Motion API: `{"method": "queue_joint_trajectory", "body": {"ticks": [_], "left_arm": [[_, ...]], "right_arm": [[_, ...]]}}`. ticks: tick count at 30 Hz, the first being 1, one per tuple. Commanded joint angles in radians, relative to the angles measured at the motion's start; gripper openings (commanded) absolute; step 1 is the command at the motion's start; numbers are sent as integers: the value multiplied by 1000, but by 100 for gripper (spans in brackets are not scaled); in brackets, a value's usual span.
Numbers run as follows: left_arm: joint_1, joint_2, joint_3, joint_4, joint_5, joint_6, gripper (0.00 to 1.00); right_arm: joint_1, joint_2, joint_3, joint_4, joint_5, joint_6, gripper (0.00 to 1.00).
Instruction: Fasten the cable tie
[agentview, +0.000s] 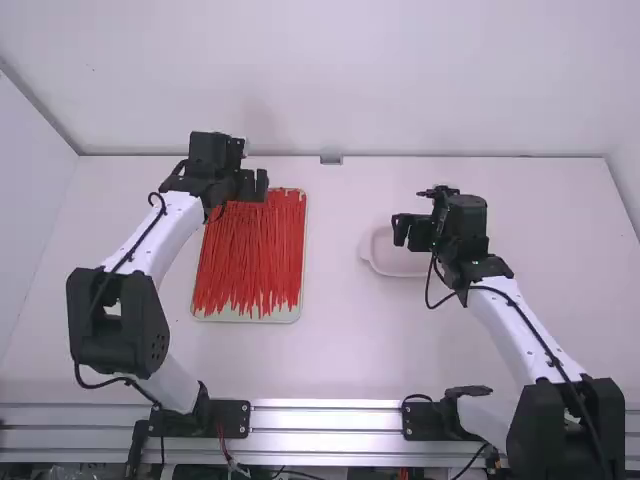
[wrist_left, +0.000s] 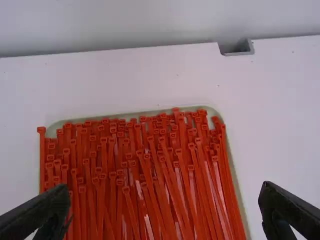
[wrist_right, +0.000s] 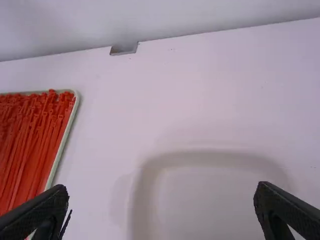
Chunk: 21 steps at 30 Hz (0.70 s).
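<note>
The orange cable ties (wrist_left: 145, 170) lie in a thick, roughly parallel heap on a pale green tray (wrist_left: 224, 120). Their square heads are bunched at the tray's far end, just ahead of the left jaws. Those jaws stand wide apart with nothing between them, and the heap sits directly below the gap. That spread probably lets them come down astride the pile and close on a single tie near its head. None has been lifted out yet, so fastening has not begun.

The right jaws are likewise wide apart and empty, well off to the side of the ties. They hang over a shallow white dish (wrist_right: 200, 156) that sits beneath and between them on the white surface (agentview: 350, 340). The dish looks like the place for finished ties. This arm (agentview: 510, 320) seems parked there to take the free end once a tie is held up.

Beyond both pairs of jaws, a small grey bracket (agentview: 331, 157) sits at the surface's far edge, apart from everything else.
</note>
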Motion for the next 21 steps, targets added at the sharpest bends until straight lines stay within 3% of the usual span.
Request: {"method": "queue_joint_trajectory", "body": {"ticks": [1, 9, 21], "left_arm": [[-11, 24, 37, 1, -32, 12, 99], [16, 105, 58, 43, -43, -31, 99], [15, 191, 134, -55, -77, -38, 99]], "right_arm": [[11, 5, 34, 10, 1, -1, 99], [9, 5, 34, 16, 0, 3, 99], [10, 5, 34, 5, -6, 3, 99]]}}
